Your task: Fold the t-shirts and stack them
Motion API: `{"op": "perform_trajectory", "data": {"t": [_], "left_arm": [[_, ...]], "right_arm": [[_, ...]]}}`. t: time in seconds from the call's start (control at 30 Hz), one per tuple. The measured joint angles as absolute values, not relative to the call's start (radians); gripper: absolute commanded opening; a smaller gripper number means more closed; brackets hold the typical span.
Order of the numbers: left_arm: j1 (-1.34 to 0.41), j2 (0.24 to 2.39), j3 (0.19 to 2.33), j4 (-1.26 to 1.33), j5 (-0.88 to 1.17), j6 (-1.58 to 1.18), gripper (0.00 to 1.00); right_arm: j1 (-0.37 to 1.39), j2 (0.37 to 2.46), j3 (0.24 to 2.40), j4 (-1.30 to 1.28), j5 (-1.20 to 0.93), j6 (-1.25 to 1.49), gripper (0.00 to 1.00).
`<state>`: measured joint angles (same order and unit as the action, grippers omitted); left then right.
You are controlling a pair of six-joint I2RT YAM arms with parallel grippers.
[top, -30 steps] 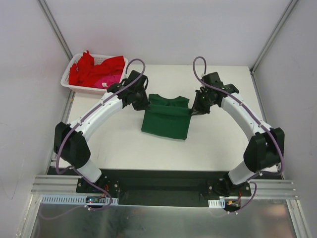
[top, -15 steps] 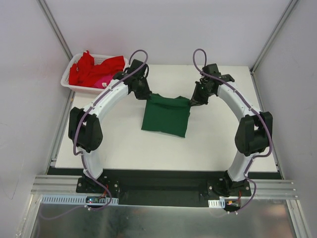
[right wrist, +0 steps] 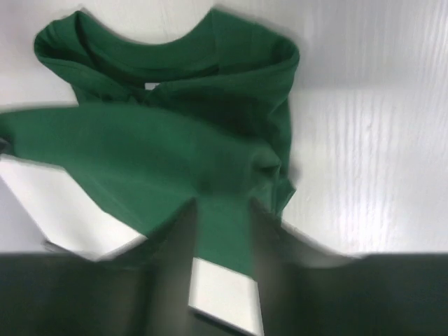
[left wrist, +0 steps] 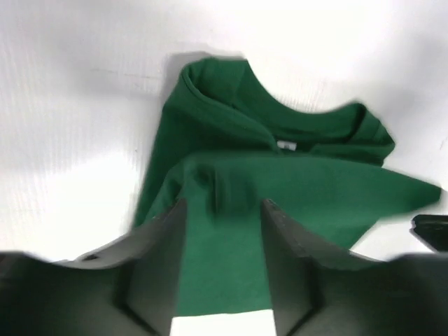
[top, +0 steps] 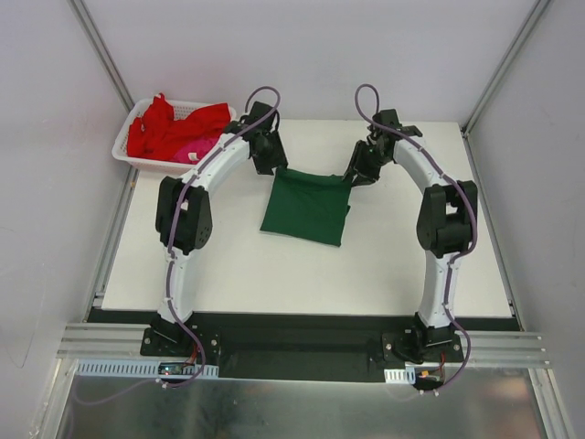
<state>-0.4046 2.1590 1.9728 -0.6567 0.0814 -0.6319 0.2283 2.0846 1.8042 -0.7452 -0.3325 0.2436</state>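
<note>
The dark green t-shirt (top: 306,208) lies folded into a rough square in the middle of the white table. My left gripper (top: 271,167) hovers at its far left corner and my right gripper (top: 355,176) at its far right corner. In the left wrist view the gripper (left wrist: 224,206) stands open, with the green t-shirt (left wrist: 294,189) flat beneath the gap and its white neck label (left wrist: 285,145) showing. The right wrist view is blurred; that gripper (right wrist: 222,203) is open too, over the green cloth (right wrist: 140,154). Red t-shirts (top: 164,128) and a pink one (top: 196,149) fill the basket.
A white mesh basket (top: 123,151) sits at the table's far left corner, close behind my left arm. Bare table (top: 402,256) surrounds the green shirt on the near and right sides. Walls enclose the table at the back and sides.
Both grippers moved toward the far edge, drawing the top green layer over the collar. Their jaws, shut on the cloth before, have parted and let it go.
</note>
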Motion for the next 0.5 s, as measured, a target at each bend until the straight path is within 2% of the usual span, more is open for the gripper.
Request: {"op": "perform_trajectory", "data": {"t": [0.03,0.07,0.23,0.33,0.4,0.43,0.5], "left_arm": [[-0.401,2.178,1.987,-0.653,0.078,-0.640,0.99],[-0.397,2.186,1.990,-0.649,0.076,-0.633,0.99],[-0.374,2.209,2.029,-0.666,0.073,-0.606,0.99],[-0.364,2.202,2.089,-0.671,0.076,-0.570,0.99],[-0.363,2.165,2.099,-0.669,0.080,-0.549,0.99],[-0.363,2.141,2.098,-0.673,0.085,-0.541,0.99],[-0.364,2.048,2.056,-0.660,0.101,-0.533,0.99]], "right_arm": [[0.226,2.104,1.826,-0.746,-0.335,0.248,0.61],[0.224,2.128,1.855,-0.751,-0.337,0.239,0.71],[0.213,2.167,1.891,-0.785,-0.340,0.215,0.83],[0.211,2.135,1.891,-0.807,-0.323,0.204,0.83],[0.210,2.086,1.891,-0.819,-0.311,0.197,0.79],[0.210,2.053,1.891,-0.822,-0.311,0.198,0.73],[0.210,1.959,1.859,-0.786,-0.332,0.212,0.72]]}}
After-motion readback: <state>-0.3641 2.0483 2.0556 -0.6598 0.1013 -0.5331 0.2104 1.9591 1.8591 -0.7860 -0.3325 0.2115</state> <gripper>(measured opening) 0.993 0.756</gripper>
